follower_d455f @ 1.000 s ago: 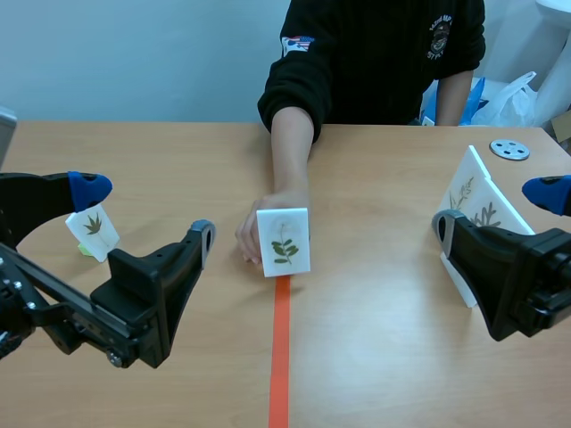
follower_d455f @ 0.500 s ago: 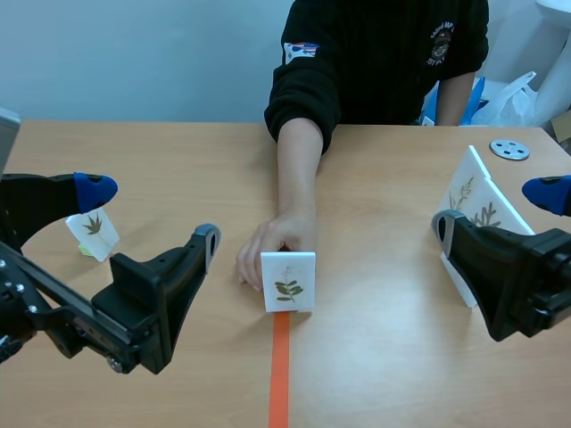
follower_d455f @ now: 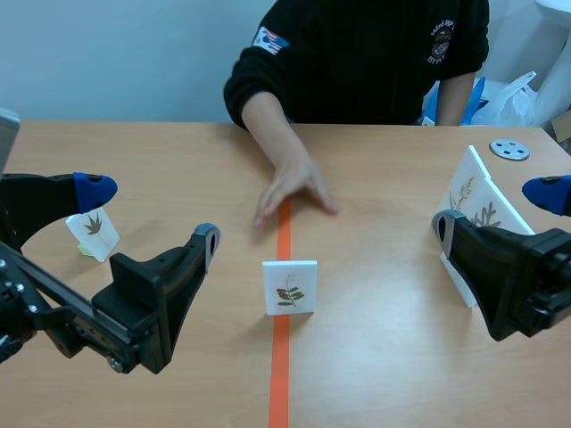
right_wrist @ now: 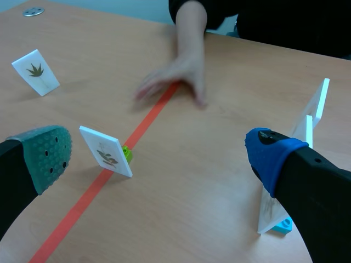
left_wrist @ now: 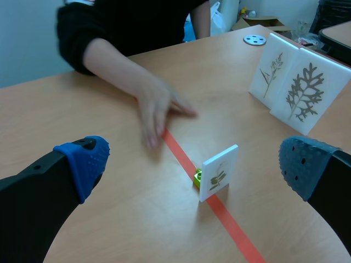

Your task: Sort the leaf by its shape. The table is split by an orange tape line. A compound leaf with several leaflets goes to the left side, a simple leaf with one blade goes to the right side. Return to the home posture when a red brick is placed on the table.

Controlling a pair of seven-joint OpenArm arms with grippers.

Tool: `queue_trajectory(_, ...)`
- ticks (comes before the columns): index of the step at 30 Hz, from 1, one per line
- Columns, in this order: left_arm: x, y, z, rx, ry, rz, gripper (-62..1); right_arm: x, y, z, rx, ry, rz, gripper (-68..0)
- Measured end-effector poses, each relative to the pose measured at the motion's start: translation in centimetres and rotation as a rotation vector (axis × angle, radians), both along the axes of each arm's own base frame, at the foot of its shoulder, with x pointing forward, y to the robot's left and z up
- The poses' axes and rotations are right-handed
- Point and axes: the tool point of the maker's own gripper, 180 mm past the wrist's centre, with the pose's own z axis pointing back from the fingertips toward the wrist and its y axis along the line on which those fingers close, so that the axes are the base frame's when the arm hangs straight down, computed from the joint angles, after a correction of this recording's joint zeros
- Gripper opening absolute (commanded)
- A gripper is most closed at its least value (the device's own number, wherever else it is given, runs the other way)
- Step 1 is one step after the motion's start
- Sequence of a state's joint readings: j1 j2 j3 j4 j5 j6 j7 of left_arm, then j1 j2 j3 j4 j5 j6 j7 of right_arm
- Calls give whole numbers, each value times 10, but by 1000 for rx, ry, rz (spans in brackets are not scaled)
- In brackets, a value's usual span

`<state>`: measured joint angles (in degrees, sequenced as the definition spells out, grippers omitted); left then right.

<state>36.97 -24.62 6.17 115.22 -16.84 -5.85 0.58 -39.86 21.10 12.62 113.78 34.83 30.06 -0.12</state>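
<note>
A white card with a green sprig of several small leaflets (follower_d455f: 290, 287) stands upright on the orange tape line (follower_d455f: 280, 374). Its green brick base (left_wrist: 196, 178) shows behind it. The same card (left_wrist: 218, 172) stands ahead of my left gripper (left_wrist: 194, 159), which is open and holds nothing. In the right wrist view the card (right_wrist: 105, 152) is ahead and to the left, and my right gripper (right_wrist: 159, 152) is open too. In the scene view the left gripper (follower_d455f: 150, 214) and right gripper (follower_d455f: 495, 207) hang low at either side, apart from the card.
A person's hand (follower_d455f: 290, 187) hovers over the tape beyond the card. A small leaf card (follower_d455f: 93, 229) stands on the left side. Two larger leaf cards (follower_d455f: 477, 201) stand on the right side, and a metal disc (follower_d455f: 508, 149) lies behind them.
The person set the card down on the tape line nearer to me, let go and drew the hand back. Neither arm has moved.
</note>
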Motion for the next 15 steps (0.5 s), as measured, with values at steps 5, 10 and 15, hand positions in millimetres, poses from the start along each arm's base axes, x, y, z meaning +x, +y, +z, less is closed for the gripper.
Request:
queue_trajectory(5,0,-1,0,-1,0,-5,14,0,0,0,0,0,0,4)
queue_trajectory(10,-2,-4,0,-4,2,-26,14,0,0,0,0,0,0,4)
queue_trajectory(15,-2,-4,0,-4,2,-25,14,0,0,0,0,0,0,4)
